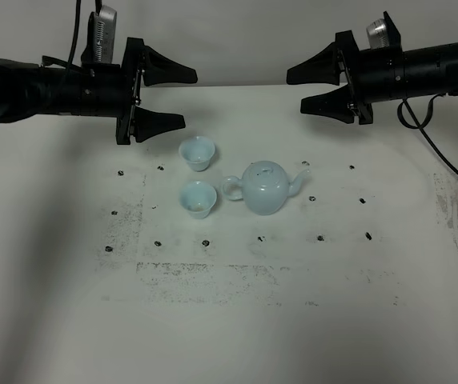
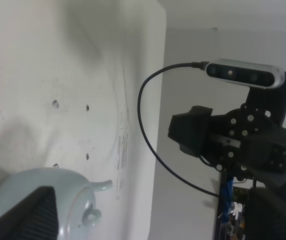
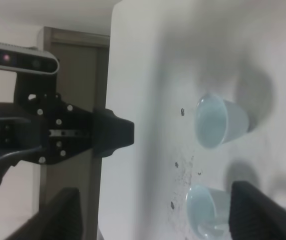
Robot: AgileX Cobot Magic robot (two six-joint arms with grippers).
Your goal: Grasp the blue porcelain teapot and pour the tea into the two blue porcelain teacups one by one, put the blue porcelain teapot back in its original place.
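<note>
1. Your step, as I read it, is reach and grasp. The teapot (image 1: pixel 265 188) sits upright on the table (image 1: pixel 333 304), untouched.
2. The left gripper (image 1: pixel 187 100) and right gripper (image 1: pixel 295 94) are both spread wide and empty, raised beyond the teapot and well apart from it.
3. Next you'll need to bring one gripper down onto the handle (image 1: pixel 231 188), which faces the cups.
4. The far cup (image 1: pixel 198 152) and near cup (image 1: pixel 198 198) stand upright, just beside the teapot's handle side.
5. The teapot is pale blue and round, with its lid on.
</note>
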